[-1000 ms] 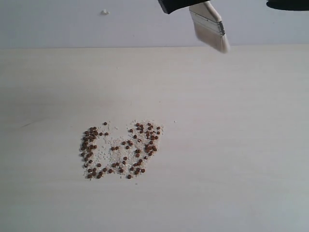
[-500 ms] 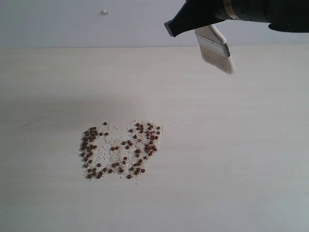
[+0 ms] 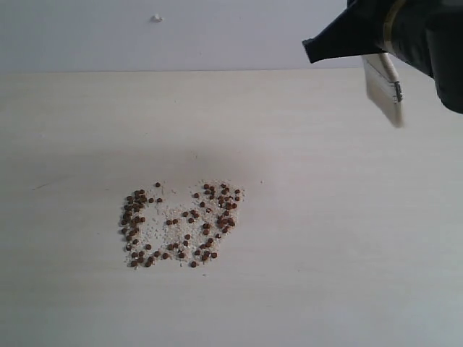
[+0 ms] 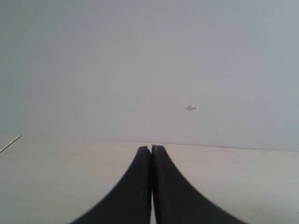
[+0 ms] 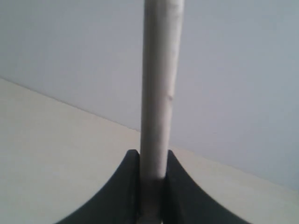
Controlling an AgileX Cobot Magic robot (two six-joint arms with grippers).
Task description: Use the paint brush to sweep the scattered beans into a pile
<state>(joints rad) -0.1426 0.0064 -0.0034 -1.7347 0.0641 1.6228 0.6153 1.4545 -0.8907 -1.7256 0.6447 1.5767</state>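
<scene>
The reddish-brown beans (image 3: 181, 224) lie scattered in a loose ring with pale grains on the pale table, left of centre in the exterior view. The paint brush (image 3: 385, 94) hangs in the air at the upper right, well above and to the right of the beans, bristles pointing down. My right gripper (image 3: 380, 54) is shut on the paint brush; in the right wrist view the brush (image 5: 160, 88) stands edge-on between the black fingers (image 5: 124, 191). My left gripper (image 4: 152, 149) is shut with nothing in it and faces the back wall. It does not show in the exterior view.
The pale table (image 3: 347, 238) meets a grey-white wall (image 3: 145, 36) at the back. A small white speck (image 3: 156, 18) sits on the wall.
My right gripper has carried the paint brush to the right and downward, and the brush has turned more edge-on. The beans have not moved.
</scene>
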